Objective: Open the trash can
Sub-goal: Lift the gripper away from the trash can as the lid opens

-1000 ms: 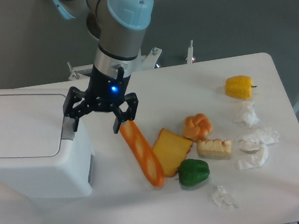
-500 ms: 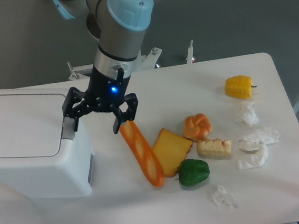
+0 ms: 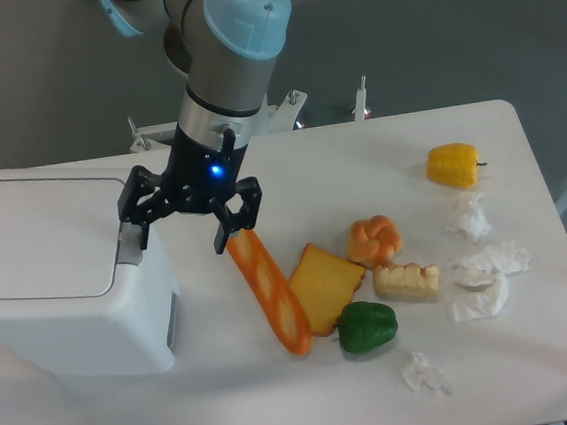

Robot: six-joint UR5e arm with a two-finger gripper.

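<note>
Fig.: trash can [image 3: 44, 286] at left edge of table [image 3: 378, 153], lid flat and shut, grey push tab [image 3: 128, 247] on its right rim. Gripper [image 3: 182, 232] w/ fingers spread apart, holding nothing; left finger [image 3: 132, 230] right at the tab, contact unclear; right finger just above baguette [image 3: 270, 291]. Step: approach/align, can not yet opened. Next move prob. needs a press down on the tab so lid springs up.

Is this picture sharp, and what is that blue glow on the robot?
The fixed camera view is sharp, with no motion blur. Soft, even light gives faint shadows under the trash can and the baguette. The blue glow is a small light on the wrist above the open hand. The white lid looks slightly washed out.
</note>
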